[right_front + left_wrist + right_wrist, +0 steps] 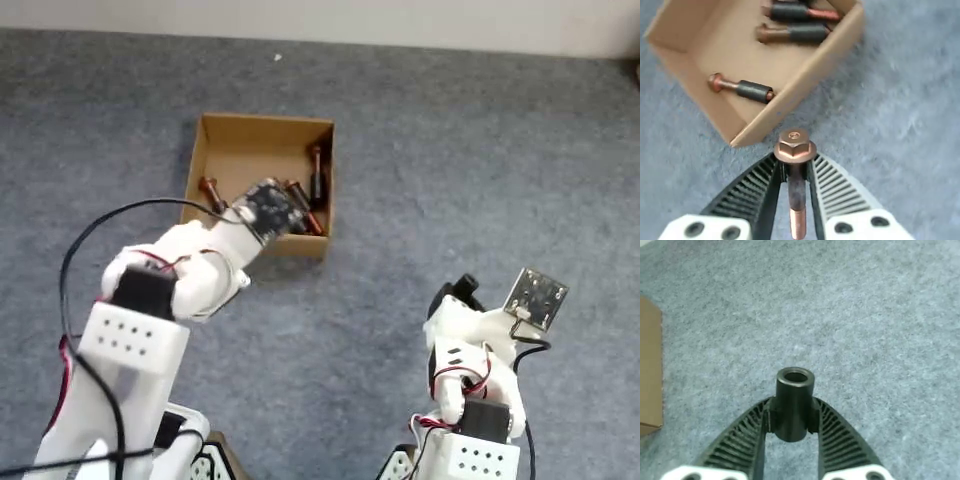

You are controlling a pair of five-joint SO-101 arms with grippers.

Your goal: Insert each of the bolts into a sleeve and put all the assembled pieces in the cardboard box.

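Grips a copper bolt (795,150) in the left claw (795,161), fingers pinching the shaft, hex head poking out past the tips, threaded end back between the fingers. Hangs at the near side of the cardboard box (262,121), bolt head just outside a box corner, over the grey table (460,150). Holds four assembled pieces inside the box: one piece (742,89) alone by a side wall, another (796,33) and a third (799,12) side by side at the opposite end, a fourth by the wall there. Pinches a black sleeve (794,400) in the right claw (793,406), fingers pressed on its sides, open bore facing out beyond the tips, nothing in the bore. Sits at the near right of the table, well apart from the box, box off to the far left.
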